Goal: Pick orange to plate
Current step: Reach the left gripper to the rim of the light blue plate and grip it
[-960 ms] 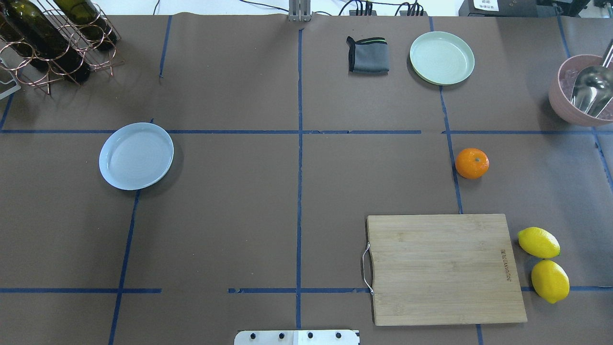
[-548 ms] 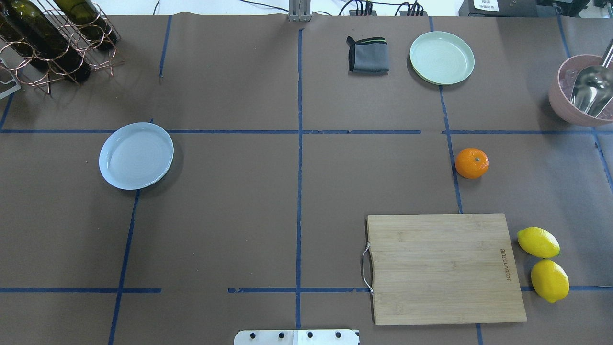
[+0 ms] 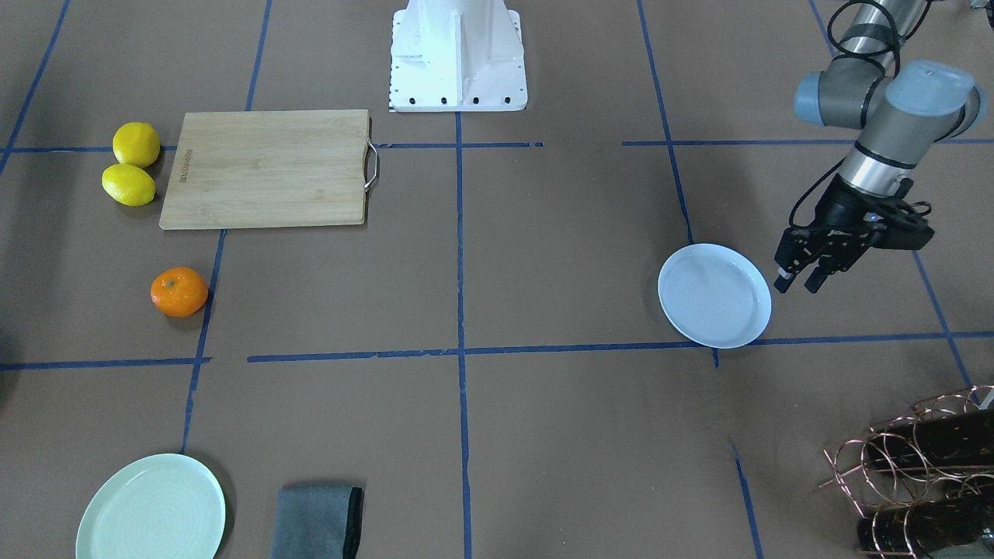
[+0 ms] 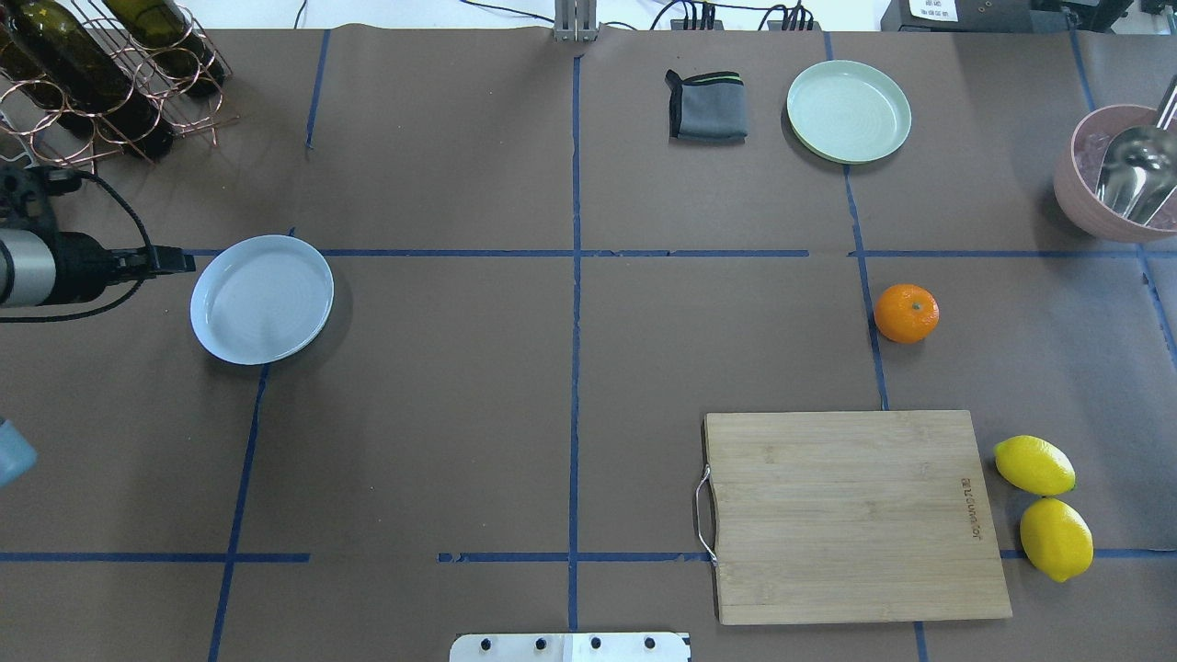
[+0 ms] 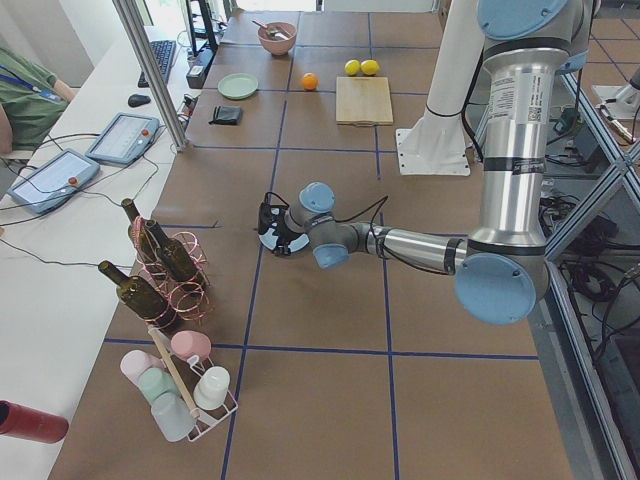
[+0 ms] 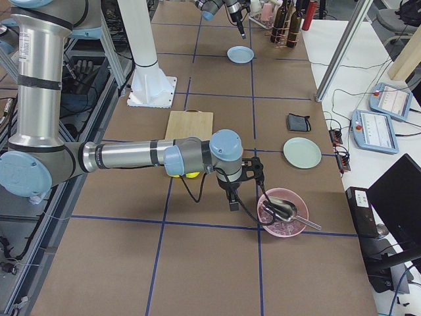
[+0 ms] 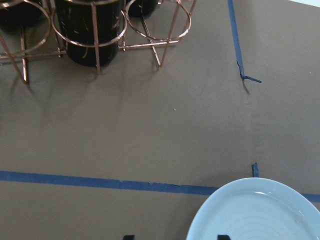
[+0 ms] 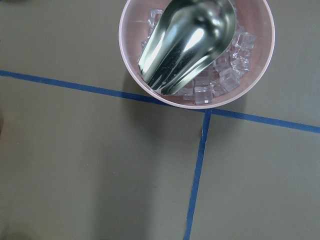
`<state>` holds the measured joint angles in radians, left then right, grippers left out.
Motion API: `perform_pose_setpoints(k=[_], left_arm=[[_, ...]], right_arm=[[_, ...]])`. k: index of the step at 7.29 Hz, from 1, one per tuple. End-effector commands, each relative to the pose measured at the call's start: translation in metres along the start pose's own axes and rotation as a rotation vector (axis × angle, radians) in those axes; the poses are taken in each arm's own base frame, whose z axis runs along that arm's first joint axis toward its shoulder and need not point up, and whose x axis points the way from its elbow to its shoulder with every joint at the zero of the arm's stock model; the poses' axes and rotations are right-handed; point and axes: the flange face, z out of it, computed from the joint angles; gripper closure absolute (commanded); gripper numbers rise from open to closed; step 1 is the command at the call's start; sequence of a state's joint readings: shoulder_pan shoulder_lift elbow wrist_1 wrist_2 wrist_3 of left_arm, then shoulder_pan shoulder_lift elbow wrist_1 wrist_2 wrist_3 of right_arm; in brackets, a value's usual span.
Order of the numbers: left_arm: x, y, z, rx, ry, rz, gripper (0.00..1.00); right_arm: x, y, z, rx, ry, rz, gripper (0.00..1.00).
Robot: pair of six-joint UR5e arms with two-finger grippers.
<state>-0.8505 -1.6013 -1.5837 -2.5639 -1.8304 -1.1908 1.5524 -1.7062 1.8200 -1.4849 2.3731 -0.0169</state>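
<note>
Hovering left gripper [image 3: 797, 282]: fingers [image 3: 784, 276] spread, holding nothing, just beside the plate's rim.
Plate [image 4: 262, 299]: flat on the desk's left half.
Orange [image 4: 907, 313]: on the desk, well apart from the plate, between cutting board [image 4: 851, 515] and green plate [image 4: 849, 111].
Right gripper [image 6: 233, 197]: near the pink bowl [image 6: 289, 232]; cannot tell whether its fingers are spread.

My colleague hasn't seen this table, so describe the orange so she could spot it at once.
Find the wooden cutting board on the brown table. Past its edge farthest from the robot, beside a blue tape line, sits the orange alone. It is round and bright orange, unlike the two yellow lemons beside the board.
</note>
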Motion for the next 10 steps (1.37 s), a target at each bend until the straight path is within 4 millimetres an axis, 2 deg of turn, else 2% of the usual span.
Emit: perform_pose_setpoints(k=[1, 4, 6, 7, 8, 9, 10], left_arm=[[0.008, 0.013, 0.02, -0.014, -0.008, -0.003, 0.45], [0.001, 0.021, 0.029, -0.029, -0.029, 0.003, 0.45], [0.003, 0.03, 0.035, -0.045, -0.03, 0.011, 0.51], [0.002, 0.03, 0.035, -0.042, -0.031, 0.01, 0.59], [0.002, 0.03, 0.035, -0.033, -0.035, 0.013, 0.84], [0.004, 0.03, 0.034, -0.032, -0.031, 0.014, 1.0], [0.016, 0.027, 0.026, -0.021, -0.006, 0.021, 1.0]], right_arm=[[0.0, 0.0, 0.0, 0.0, 0.0, 0.0, 0.0], [0.002, 0.001, 0.002, -0.004, 0.0, 0.005, 0.0], [0.002, 0.001, 0.002, -0.004, 0.0, 0.005, 0.0], [0.003, 0.002, 0.003, -0.008, 0.0, 0.008, 0.0], [0.003, 0.002, 0.003, -0.008, -0.002, 0.008, 0.0], [0.003, 0.002, 0.003, -0.008, 0.0, 0.008, 0.0], [0.003, 0.002, 0.003, -0.008, 0.0, 0.006, 0.0]])
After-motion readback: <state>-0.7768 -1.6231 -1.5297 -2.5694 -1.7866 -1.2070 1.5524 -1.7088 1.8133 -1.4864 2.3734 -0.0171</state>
